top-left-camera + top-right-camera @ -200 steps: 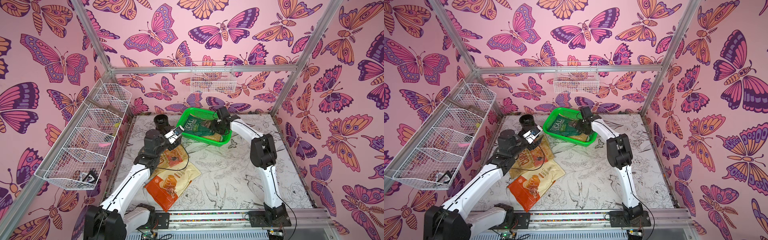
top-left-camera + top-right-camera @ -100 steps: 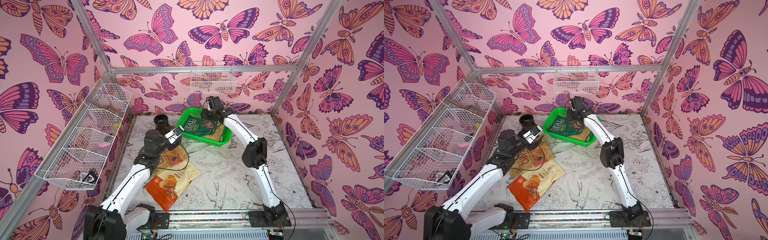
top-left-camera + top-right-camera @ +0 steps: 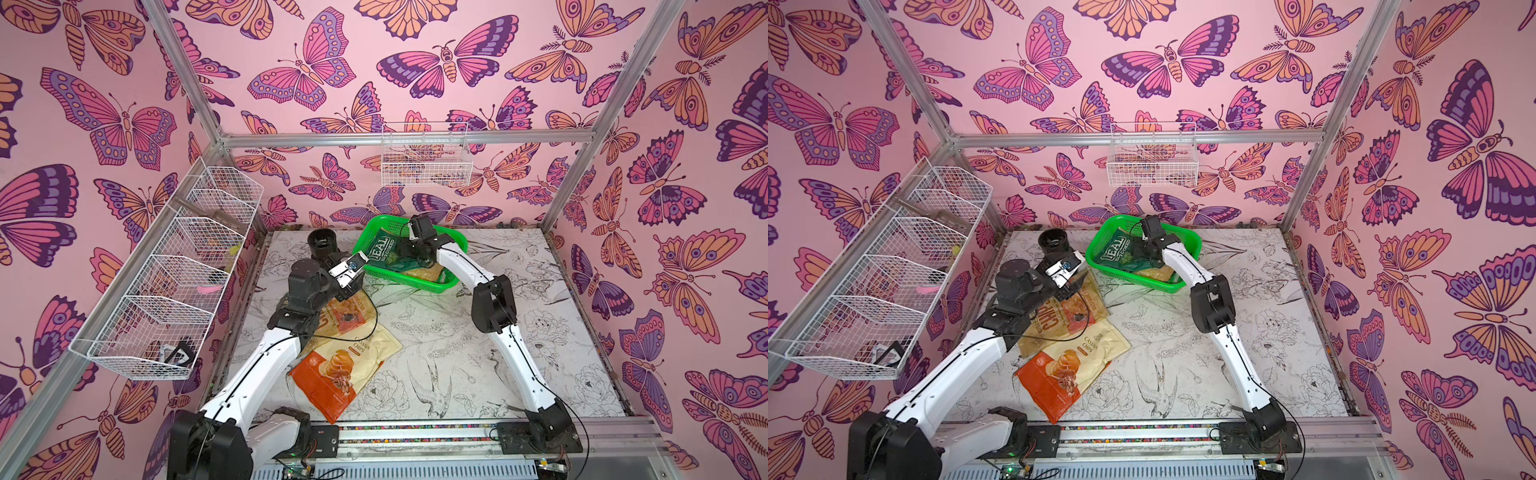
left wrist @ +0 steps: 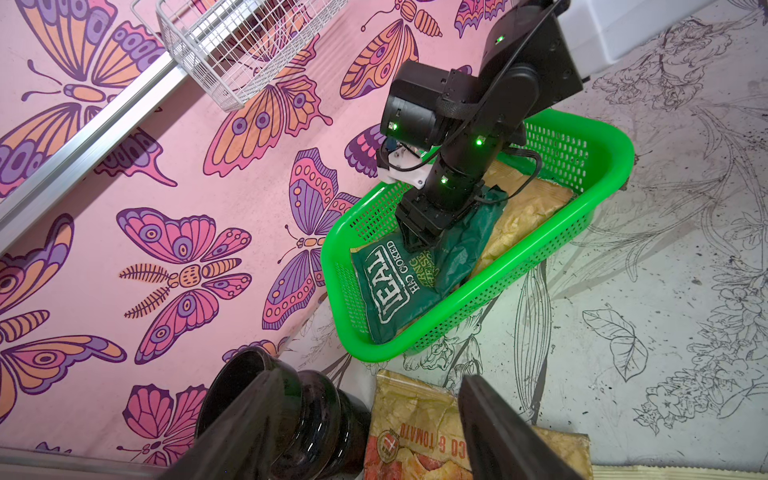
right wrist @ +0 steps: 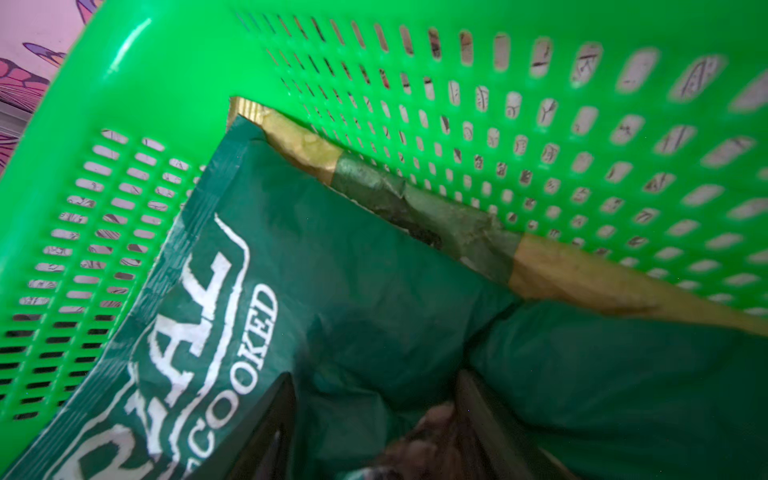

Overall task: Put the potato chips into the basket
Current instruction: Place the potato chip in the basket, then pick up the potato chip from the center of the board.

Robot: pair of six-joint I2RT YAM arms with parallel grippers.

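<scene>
Green basket (image 3: 419, 284) holding the dark green REAL bag (image 3: 384, 253); right claw (image 5: 376, 419) down on it, gripping or letting go hard to tell. Left claw (image 4: 370, 378) wide, empty, over the tomato chips bag (image 4: 415, 436) on the table (image 3: 457, 353), likely next.

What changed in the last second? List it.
The right gripper swept across the basket toward the robot's left and now sits on the dark green REAL bag; whether it grips is unclear. The left gripper, the basket, the tan-orange bag and the Cassava Chips bag stayed put.
</scene>
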